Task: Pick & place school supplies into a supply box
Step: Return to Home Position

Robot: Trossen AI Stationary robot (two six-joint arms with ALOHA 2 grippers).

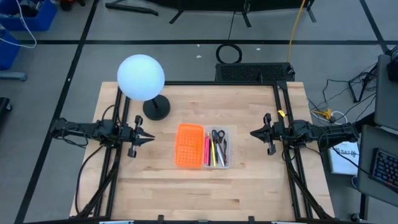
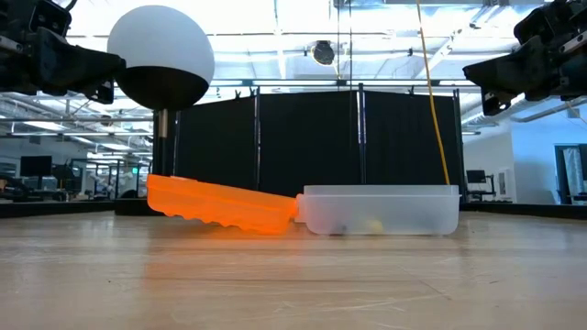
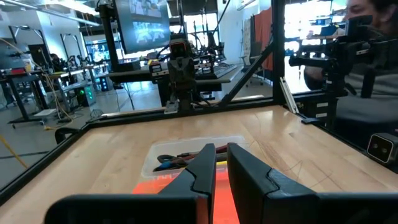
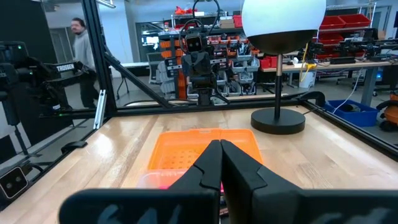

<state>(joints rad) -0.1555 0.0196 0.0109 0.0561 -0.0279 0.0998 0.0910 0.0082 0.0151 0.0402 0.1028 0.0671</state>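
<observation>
**Count.** One small rectangular plastic supply box lay open near the middle of the pale wooden table.
- It had two halves. The bright orange half, with a grid of holes, lay on the left arm's side. The clear translucent tray lay on the right arm's side.
- In the low view the tray sat flat, while the orange half was tilted with its outer edge raised off the wood.

**Tray contents.**
- One pair of black-handled scissors lay at the far end.
- Two thin pink pencils lay along the wall next to the orange half.
- One thin yellow pencil lay beyond a dark pen next to them.
- Dark thin pens lay alongside these; their number could not be told.

**Other.** One white globe lamp on a black stem and round base stood at the far left of the table, apart from the box. Two people were in the room behind.

**Arms.** There were two, both held level and raised above the tabletop.
- The left gripper pointed across at the orange half, near it but not touching. Its fingers were drawn together to a thin slit and gripped nothing.
- The right gripper faced the tray from the opposite side, also apart from it. Its fingertips were pressed together and empty.
</observation>
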